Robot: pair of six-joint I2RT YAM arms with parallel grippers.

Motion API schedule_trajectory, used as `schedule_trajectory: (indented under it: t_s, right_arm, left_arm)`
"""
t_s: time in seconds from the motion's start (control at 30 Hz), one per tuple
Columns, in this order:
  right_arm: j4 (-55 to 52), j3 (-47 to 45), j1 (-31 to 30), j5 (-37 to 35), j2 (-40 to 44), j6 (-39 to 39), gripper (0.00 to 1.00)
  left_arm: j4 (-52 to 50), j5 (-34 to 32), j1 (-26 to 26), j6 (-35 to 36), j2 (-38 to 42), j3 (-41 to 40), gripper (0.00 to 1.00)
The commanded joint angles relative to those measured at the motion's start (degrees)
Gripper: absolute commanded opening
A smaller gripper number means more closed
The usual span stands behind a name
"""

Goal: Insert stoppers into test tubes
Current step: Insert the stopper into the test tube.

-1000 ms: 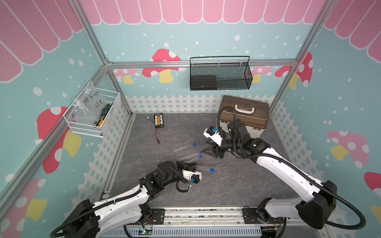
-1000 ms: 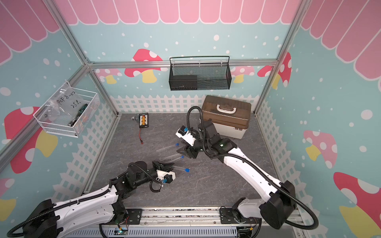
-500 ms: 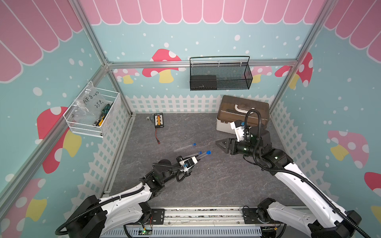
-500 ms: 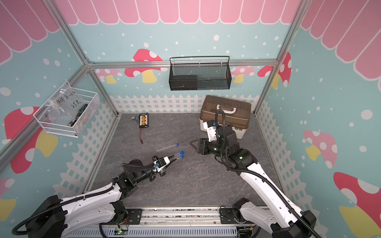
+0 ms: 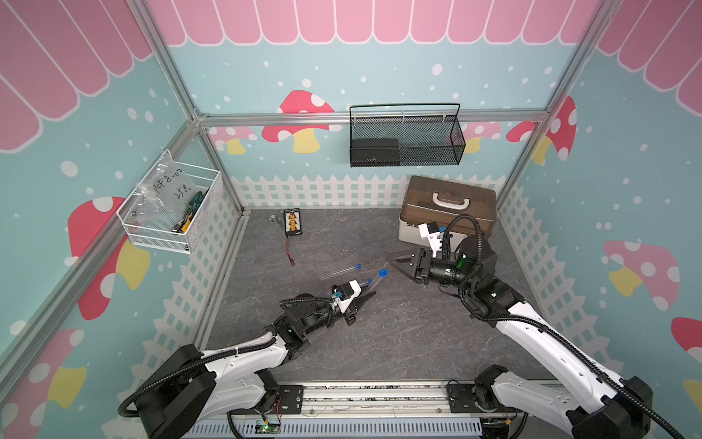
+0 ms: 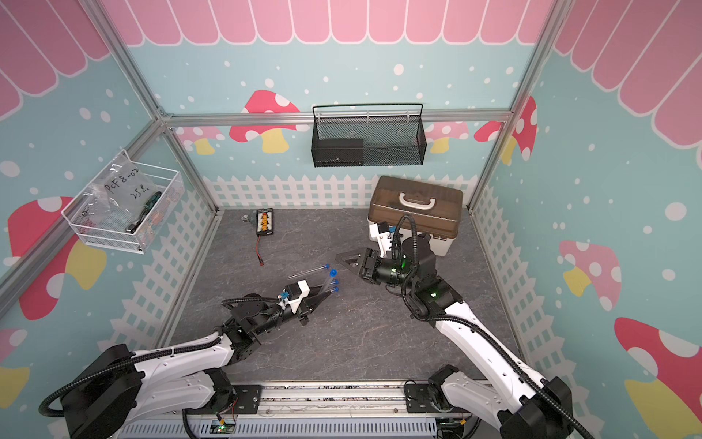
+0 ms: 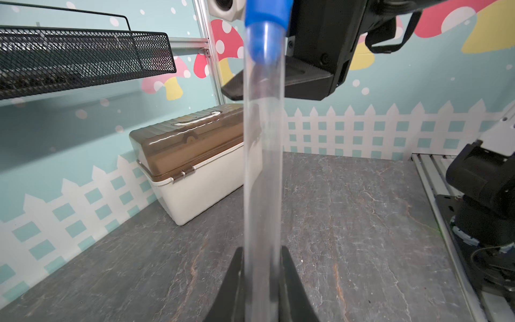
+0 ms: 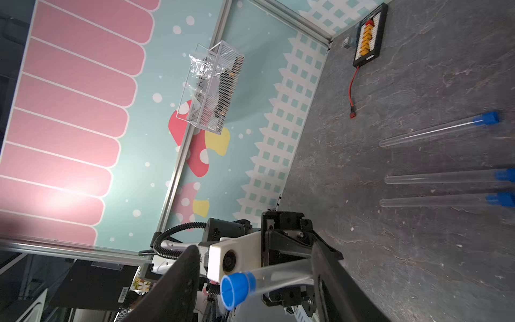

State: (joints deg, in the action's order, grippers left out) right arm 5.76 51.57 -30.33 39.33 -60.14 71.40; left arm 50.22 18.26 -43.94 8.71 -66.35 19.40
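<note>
The slim, clear, see-through test tube is held up off the grey stone-look surface, near its middle, by the left gripper. Its jaws pinch the tube at the end far from the mouth, so the mouth is free and points to about 1 o'clock. A tiny bright blue plastic stopper sits in that mouth. The right gripper is at about 2 o'clock from the stopper, with its jaws spread wide on each side and not touching it. That looks like a plug pushed in and let free. Close by, three other clear tubes lie flat, each with a blue plug, so this seems to be the last one.
</note>
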Motion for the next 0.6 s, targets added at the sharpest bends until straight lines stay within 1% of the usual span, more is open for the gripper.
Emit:
schedule_trajectory:
  t_s: [0.0,0.2,0.57]
  right_arm:
    - [5.13,-1.01,0.14,2.8,0.29,3.49,0.6]
    - [6.19,-1.89,0.08,4.58,0.03,4.49,0.56]
    - [8.02,-2.09,-0.52,6.69,-0.82,5.5,0.55]
  left_arm:
    - [6.0,1.62,0.26,-4.58,-1.01,1.08,0.0]
    - [8.2,1.81,0.26,-6.16,-2.19,1.6,0.0]
    - [6.77,2.81,0.44,-4.94,-2.1,2.93,0.0]
